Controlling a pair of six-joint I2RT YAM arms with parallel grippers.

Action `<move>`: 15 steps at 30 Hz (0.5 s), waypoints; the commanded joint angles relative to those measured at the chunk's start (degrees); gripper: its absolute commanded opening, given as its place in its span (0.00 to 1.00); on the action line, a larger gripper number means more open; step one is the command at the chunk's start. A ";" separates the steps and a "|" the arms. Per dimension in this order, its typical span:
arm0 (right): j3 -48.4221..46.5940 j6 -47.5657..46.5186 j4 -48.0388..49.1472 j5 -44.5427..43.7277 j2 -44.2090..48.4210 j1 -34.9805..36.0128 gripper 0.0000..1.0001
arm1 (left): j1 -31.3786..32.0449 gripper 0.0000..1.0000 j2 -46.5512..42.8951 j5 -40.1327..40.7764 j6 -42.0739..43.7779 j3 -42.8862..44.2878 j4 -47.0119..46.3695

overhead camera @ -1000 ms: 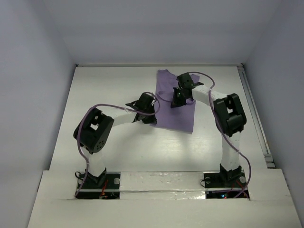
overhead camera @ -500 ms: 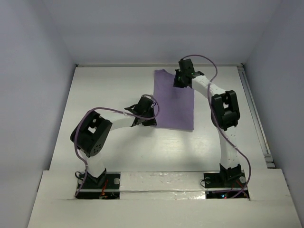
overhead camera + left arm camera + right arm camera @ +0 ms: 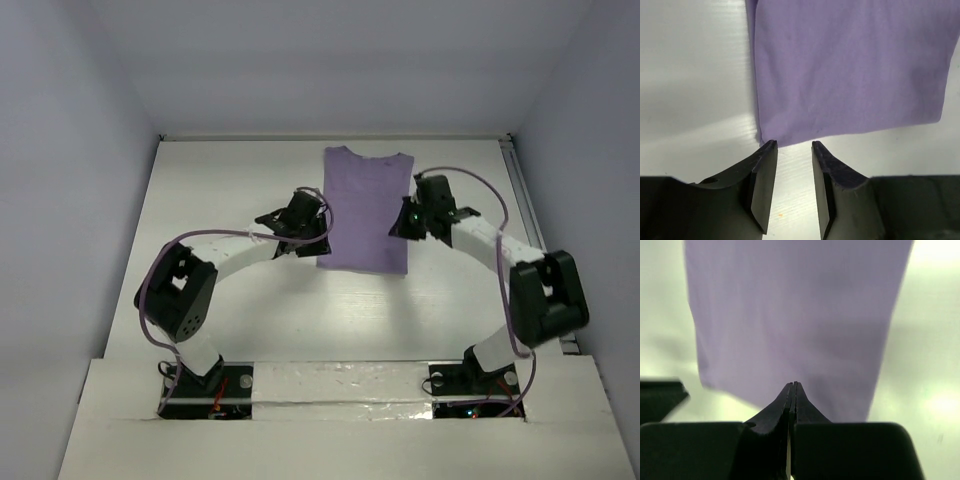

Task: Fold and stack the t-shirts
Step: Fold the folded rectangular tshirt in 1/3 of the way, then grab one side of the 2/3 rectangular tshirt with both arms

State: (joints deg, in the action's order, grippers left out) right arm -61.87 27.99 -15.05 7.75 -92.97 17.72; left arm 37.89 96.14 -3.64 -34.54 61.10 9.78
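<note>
Tabletop (image 3: 225, 180) is plain white. The lavender t-shirt (image 3: 365, 205) lies flat on it in the far half, a bit right of centre. It's folded into a tall narrow rectangle with the neckline end pointing at the far edge, and the cloth looks smooth, no big wrinkles that I can see.

Left arm (image 3: 225, 250) reaches in from the near-left corner and bends toward the shirt's left side. Right arm (image 3: 490, 240) comes up along the right edge and bends in toward the shirt's right side.

Left end effector (image 3: 794, 146) sits right at the shirt's near-left corner. Its jaws are cracked open a little and only bare white tabletop shows in the gap, so it isn't holding anything. The cloth's edge ends just past the fingertips.

Right end effector (image 3: 792, 386) has its two fingers pressed tight together. I can't see any cloth pinched between them. From the wrist view the tips line up against the shirt's purple near end.
</note>
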 commanded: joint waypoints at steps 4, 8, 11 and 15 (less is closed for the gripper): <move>19.31 4.53 3.44 4.12 10.00 -0.83 0.00 | 0.34 0.32 -3.15 -2.34 -0.96 -6.34 -0.81; 26.44 6.37 6.77 2.10 9.74 -3.29 0.00 | 0.34 0.40 -3.24 -2.51 -0.96 -6.79 -1.61; 27.41 6.29 6.00 2.18 9.82 -3.30 0.00 | 0.34 0.45 -1.84 -2.51 -0.96 -6.35 -1.96; 26.45 5.76 0.91 0.09 16.75 -3.30 0.18 | 0.34 0.48 -1.04 -1.46 -2.28 -6.69 -3.45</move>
State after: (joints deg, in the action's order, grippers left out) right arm -35.73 34.35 -10.87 11.53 -80.82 14.59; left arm 37.91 95.00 -5.56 -35.70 54.19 8.32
